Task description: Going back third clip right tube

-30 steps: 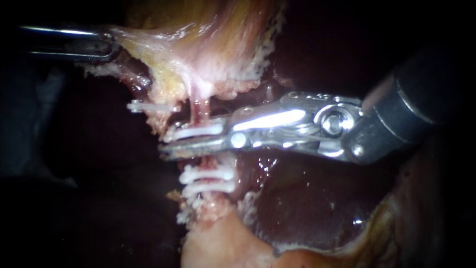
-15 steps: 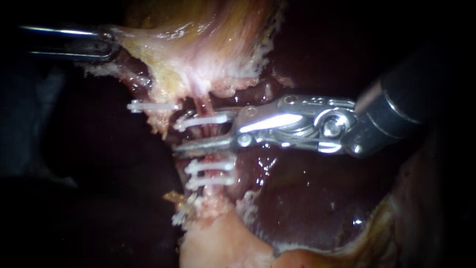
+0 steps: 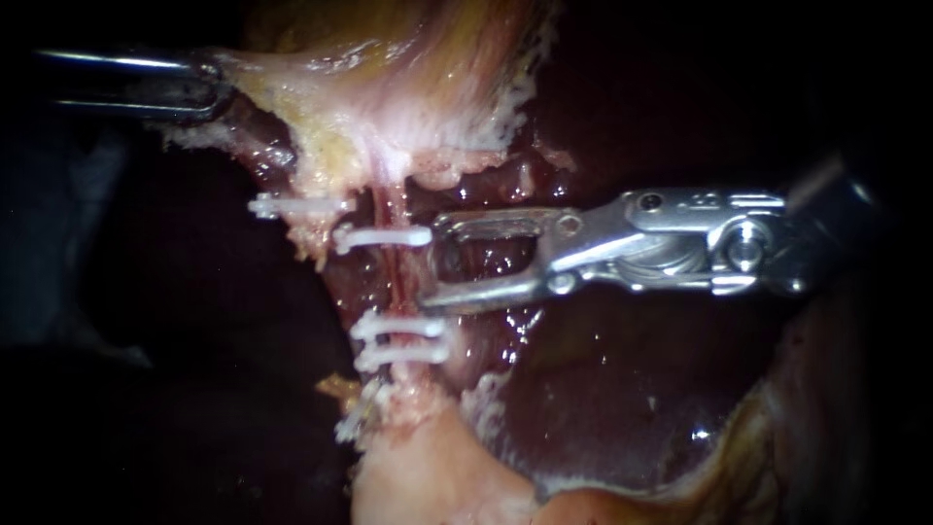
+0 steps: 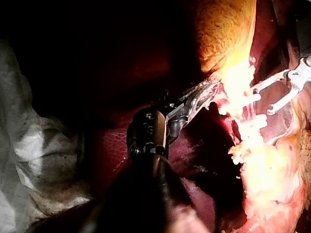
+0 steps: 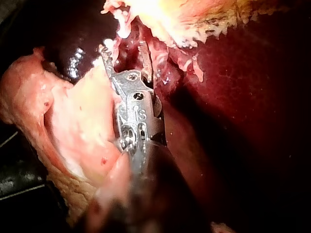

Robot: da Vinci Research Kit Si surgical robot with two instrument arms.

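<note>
Right instrument [image 3: 432, 264] stands with jaws wide and empty; the clip [image 3: 381, 236] nearest them sits just past the upper jaw's tip, in line with it, crossing the right tube [image 3: 394, 282]; left instrument [image 3: 209, 86], well apart, grips pale tissue [image 3: 321, 97].

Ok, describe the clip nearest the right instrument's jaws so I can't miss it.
From the pale tissue a thin red tube runs down. The clip is the white bar crossing it just off the right instrument's open jaws, alone, above a stacked pair.
</note>
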